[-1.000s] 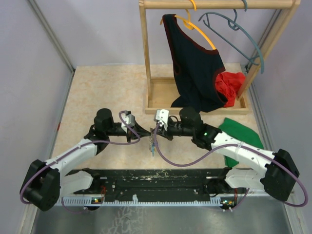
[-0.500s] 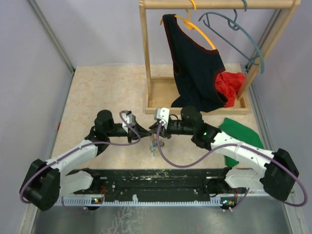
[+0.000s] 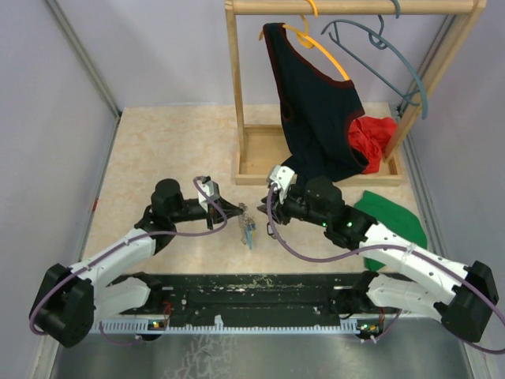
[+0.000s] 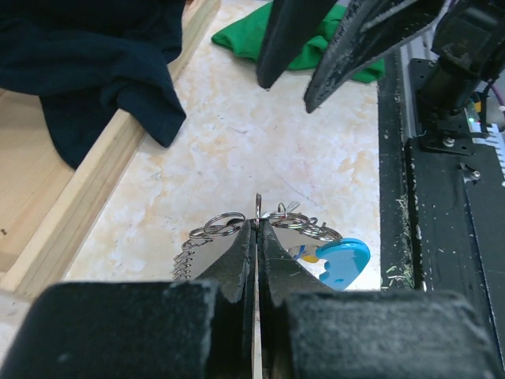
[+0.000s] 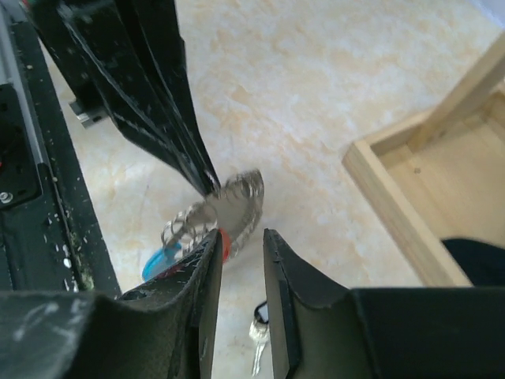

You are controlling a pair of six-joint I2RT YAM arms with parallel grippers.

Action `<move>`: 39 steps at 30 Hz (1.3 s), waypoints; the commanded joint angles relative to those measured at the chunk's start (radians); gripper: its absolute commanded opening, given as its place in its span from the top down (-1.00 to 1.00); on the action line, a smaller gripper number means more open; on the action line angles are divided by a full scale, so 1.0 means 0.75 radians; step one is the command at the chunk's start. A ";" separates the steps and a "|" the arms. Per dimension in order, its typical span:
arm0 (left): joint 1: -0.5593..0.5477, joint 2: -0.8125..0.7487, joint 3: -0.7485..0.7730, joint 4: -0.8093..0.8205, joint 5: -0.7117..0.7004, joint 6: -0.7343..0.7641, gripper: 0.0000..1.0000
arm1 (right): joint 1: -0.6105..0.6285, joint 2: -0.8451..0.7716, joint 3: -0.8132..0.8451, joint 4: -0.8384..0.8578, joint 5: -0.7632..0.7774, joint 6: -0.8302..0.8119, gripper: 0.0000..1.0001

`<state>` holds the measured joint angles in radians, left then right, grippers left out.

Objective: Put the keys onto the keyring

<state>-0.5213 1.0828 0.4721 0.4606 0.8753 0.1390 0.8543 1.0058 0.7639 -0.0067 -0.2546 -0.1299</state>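
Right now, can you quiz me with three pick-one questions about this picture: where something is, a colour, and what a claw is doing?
1. Where is the green cloth?
A) on the table, at the right
B) on a hanger
C) in the wooden tray

2. What colour is the hanger holding the dark top?
A) pink
B) yellow
C) white

3. The right claw is:
A) shut on a key
B) shut on cloth
C) open

Answers: 1 A, it lies flat on the table; 2 B, yellow shows above the top's shoulder; 3 C, its fingers stand apart with nothing between them.
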 commanded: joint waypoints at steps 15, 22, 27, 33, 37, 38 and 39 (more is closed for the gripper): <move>0.003 -0.184 -0.082 -0.134 -0.398 0.041 0.99 | -0.009 0.408 0.017 -0.377 0.287 0.112 0.48; 0.006 -0.249 -0.129 -0.132 -0.519 0.043 0.99 | 0.037 0.595 0.078 -0.326 0.300 0.011 0.51; 0.007 -0.253 -0.130 -0.135 -0.541 0.044 0.99 | 0.045 0.667 0.118 -0.319 0.322 -0.018 0.52; 0.010 -0.251 -0.131 -0.131 -0.536 0.046 0.99 | 0.047 0.719 0.129 -0.333 0.324 -0.031 0.53; 0.010 -0.251 -0.130 -0.131 -0.531 0.048 0.99 | 0.048 0.736 0.129 -0.341 0.311 -0.028 0.57; 0.010 -0.250 -0.131 -0.130 -0.528 0.049 0.99 | 0.048 0.737 0.129 -0.343 0.310 -0.026 0.58; 0.009 -0.248 -0.132 -0.130 -0.527 0.048 0.99 | 0.048 0.737 0.129 -0.345 0.311 -0.021 0.60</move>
<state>-0.5190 0.9028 0.3862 0.3733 0.4786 0.1627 0.8818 1.5497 0.8192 -0.2790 -0.0223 -0.1390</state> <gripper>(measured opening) 0.011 0.214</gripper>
